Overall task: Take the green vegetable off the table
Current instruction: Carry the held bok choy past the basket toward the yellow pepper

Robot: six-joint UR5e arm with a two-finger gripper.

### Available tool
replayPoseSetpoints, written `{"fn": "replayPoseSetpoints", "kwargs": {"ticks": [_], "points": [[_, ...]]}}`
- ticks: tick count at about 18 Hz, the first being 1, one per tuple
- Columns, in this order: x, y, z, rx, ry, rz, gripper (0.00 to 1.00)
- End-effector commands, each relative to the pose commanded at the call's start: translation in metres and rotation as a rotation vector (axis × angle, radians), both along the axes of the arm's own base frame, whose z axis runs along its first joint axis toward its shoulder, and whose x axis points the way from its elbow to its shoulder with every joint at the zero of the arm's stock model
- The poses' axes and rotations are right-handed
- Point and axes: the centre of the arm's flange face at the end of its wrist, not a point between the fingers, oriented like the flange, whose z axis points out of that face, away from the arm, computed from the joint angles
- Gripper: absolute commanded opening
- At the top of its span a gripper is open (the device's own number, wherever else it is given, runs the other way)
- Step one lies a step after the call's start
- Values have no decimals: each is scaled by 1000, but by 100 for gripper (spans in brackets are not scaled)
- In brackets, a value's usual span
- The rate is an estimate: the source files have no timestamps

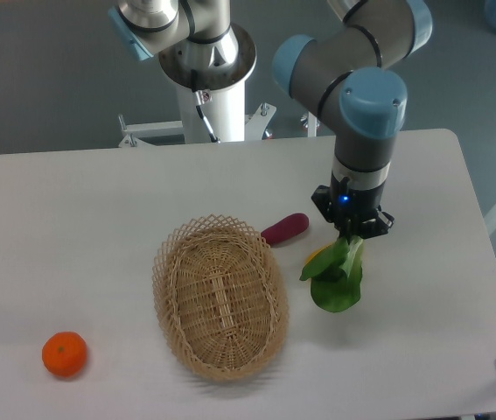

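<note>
The green vegetable (pixel 337 276), a small bok choy, hangs leaves-down from my gripper (pixel 352 233), which is shut on its pale stalk end. It is off the white table (pixel 422 332), to the right of the basket. Its leaves cover most of the yellow vegetable (pixel 314 257), of which only a sliver shows.
A woven wicker basket (pixel 220 297) lies at the centre of the table. A purple oblong vegetable (pixel 285 228) rests just beyond its upper right rim. An orange fruit (pixel 64 353) sits at the front left. The robot base (pixel 208 79) stands behind the far edge.
</note>
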Motion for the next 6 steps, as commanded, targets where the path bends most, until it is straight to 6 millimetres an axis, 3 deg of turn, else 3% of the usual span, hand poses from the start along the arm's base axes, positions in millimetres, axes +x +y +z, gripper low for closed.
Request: {"fn": "replayPoseSetpoints", "kwargs": {"ticks": [6], "points": [[-3, -2, 3, -20, 18, -60, 14]]}}
